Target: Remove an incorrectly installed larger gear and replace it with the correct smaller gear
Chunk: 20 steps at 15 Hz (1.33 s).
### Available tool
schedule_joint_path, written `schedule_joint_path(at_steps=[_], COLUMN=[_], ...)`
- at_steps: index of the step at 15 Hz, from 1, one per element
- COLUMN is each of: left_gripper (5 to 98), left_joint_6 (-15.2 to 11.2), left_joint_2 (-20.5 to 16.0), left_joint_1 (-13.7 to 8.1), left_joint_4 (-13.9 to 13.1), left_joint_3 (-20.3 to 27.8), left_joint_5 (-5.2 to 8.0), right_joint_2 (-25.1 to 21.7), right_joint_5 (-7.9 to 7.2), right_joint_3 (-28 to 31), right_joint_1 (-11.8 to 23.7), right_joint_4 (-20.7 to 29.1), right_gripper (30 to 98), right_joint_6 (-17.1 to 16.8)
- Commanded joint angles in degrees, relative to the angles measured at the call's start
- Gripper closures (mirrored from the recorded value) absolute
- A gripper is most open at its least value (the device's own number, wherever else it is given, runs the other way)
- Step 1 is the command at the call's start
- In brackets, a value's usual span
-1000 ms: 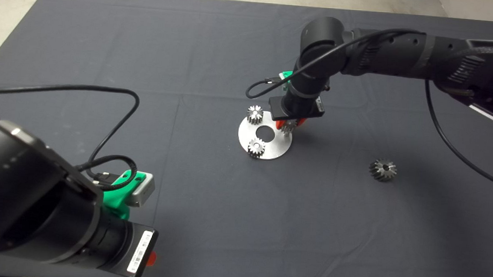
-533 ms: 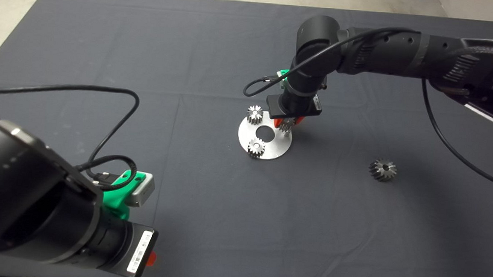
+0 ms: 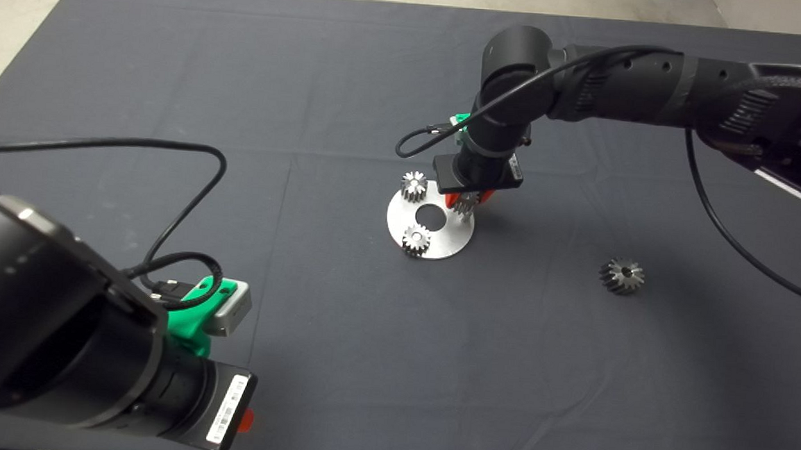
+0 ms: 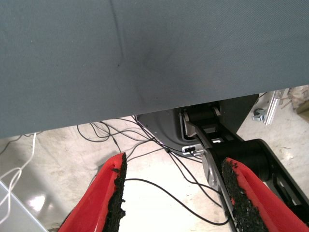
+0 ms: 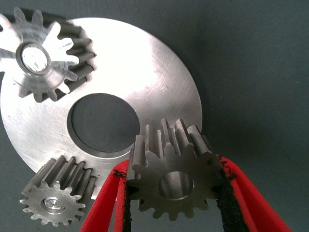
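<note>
— Dark cloth, that mat (image 3: 243,69), laid over the whole table, with pale floor showing along the frame's top edge in the head view. What's on it?

— Near the middle sits a shiny round plate (image 3: 401,219) with a hole in its centre. Two silvery gears (image 3: 414,185) stand on it, one at its upper left rim, the other (image 3: 416,240) at its lower edge.

— And the arm coming in from the right?

— Its wrist points straight down over the plate's right side. The right gripper (image 3: 468,203) has its red fingers (image 5: 104,208) closed around the smaller gear (image 5: 175,170), black pads pressing the teeth on both sides. From the wrist camera you see the gear's wide centre hole facing up, over the plate's rim. I can't tell whether it's touching the plate or held just above.

— Where's the larger gear?

— Well apart from the plate, right of centre in the head view, alone on the cloth. The larger gear (image 3: 622,275) is tipped a bit, shiny face and small hole showing.

— The other arm?

— Parked at the lower left. The left gripper (image 4: 174,191) hangs past the mat's edge with its fingers spread wide, nothing between them; cables (image 4: 159,150) on the floor show beyond.
</note>
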Motion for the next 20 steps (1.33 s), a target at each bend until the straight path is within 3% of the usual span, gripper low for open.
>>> schedule_joint_path(at_steps=[1, 20], left_gripper=[54.3, 54.3], left_joint_6=[-0.5, -0.6], left_joint_2=[-0.1, 0.0], left_joint_1=[-0.3, -0.2], left_joint_4=[0.3, 0.4], left_joint_3=[0.8, 0.7], left_joint_5=[1.93, 1.93], right_joint_2=[-0.2, -0.7], right_joint_5=[-0.87, -1.92], right_joint_3=[0.7, 0.7], right_joint_1=[1.3, 0.9], right_joint_4=[-1.6, -2.1], right_gripper=[92.1, 92.1], right_joint_6=[0.1, 0.2])
